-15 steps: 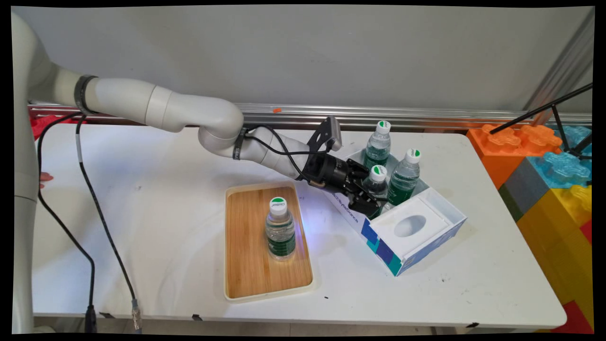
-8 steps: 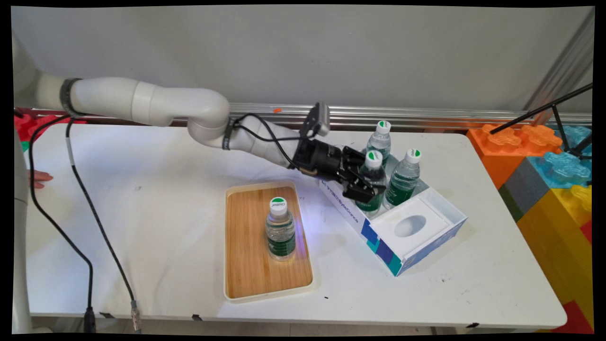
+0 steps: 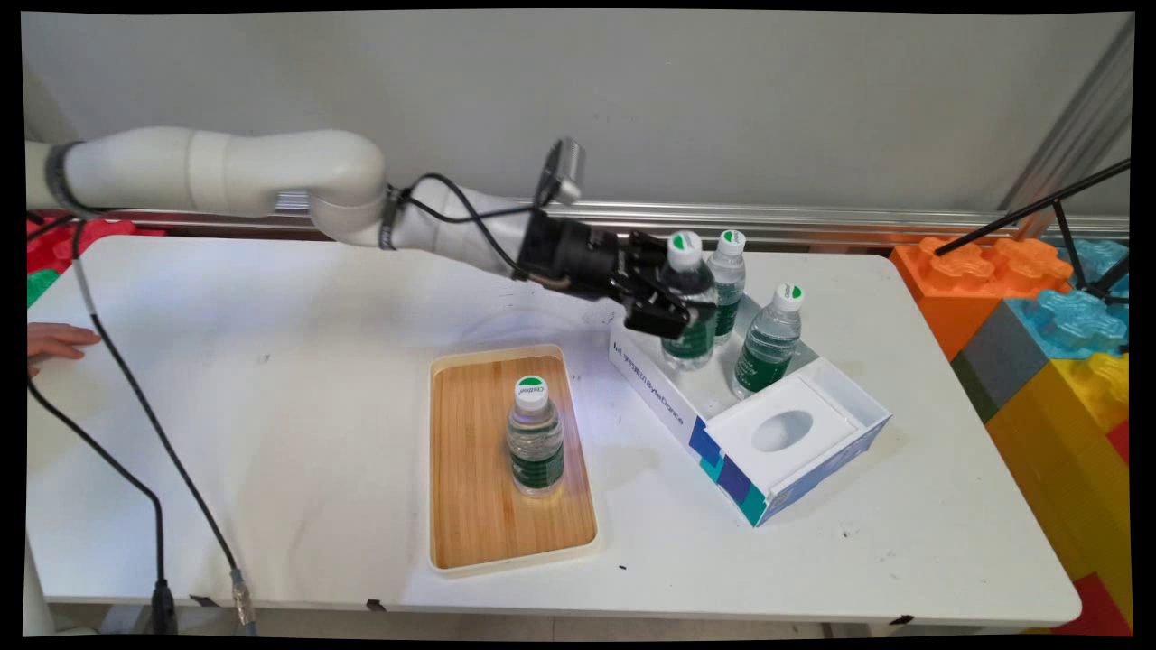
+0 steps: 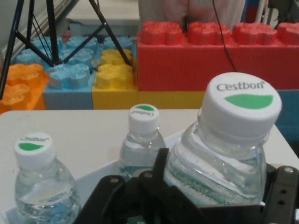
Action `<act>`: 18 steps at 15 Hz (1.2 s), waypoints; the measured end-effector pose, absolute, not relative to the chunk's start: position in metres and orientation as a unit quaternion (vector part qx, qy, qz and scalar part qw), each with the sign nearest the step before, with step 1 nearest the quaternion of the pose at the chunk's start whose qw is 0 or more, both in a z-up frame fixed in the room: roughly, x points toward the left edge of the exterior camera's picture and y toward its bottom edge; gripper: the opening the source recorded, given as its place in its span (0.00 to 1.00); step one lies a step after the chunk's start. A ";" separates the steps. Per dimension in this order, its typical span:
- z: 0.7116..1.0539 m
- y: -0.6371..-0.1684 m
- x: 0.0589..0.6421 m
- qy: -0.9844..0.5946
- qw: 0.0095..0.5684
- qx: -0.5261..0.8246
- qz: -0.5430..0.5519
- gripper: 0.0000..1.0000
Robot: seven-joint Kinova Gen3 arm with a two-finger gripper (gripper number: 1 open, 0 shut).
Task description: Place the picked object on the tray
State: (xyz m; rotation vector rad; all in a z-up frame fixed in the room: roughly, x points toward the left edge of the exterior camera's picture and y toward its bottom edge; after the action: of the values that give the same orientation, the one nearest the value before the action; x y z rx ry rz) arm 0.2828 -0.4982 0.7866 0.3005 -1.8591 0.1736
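Gripping a small clear water bottle [image 3: 689, 302] with white cap, green mark and green label, the black gripper [image 3: 670, 311] has its fingers closed round the bottle's body and holds it upright above the far end of the open white-and-blue box [image 3: 795, 451]. Against the pictures of a second earlier, the held bottle is raised out of the box and the arm is higher and further back, while two bottles [image 3: 725, 271] [image 3: 769, 338] stay in the box and a fourth [image 3: 535, 438] stands on the wooden tray [image 3: 470, 487]. Only the hand view reads the cap [image 4: 242, 105] lettering "Cestbon" but both views show red, yellow and blue blocks [image 4: 205, 60].
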 end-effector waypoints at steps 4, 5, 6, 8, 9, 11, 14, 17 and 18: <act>0.806 -0.492 0.309 -0.792 0.589 0.135 0.083 0.00; 0.809 -0.489 0.316 -0.792 0.588 0.137 0.085 0.00; 0.811 -0.486 0.322 -0.793 0.587 0.139 0.085 0.00; 0.814 -0.481 0.333 -0.796 0.582 0.144 0.086 0.00; 0.815 -0.479 0.339 -0.799 0.577 0.146 0.087 0.00; 0.813 -0.475 0.351 -0.805 0.566 0.153 0.091 0.00; 0.811 -0.473 0.363 -0.812 0.553 0.159 0.095 0.00; 0.807 -0.471 0.374 -0.820 0.539 0.166 0.100 0.00; 0.806 -0.470 0.379 -0.823 0.533 0.169 0.102 0.00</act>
State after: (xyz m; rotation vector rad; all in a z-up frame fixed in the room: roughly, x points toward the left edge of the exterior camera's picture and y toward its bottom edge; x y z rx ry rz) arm 0.3792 -0.4698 0.8059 0.4033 -1.9609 0.2437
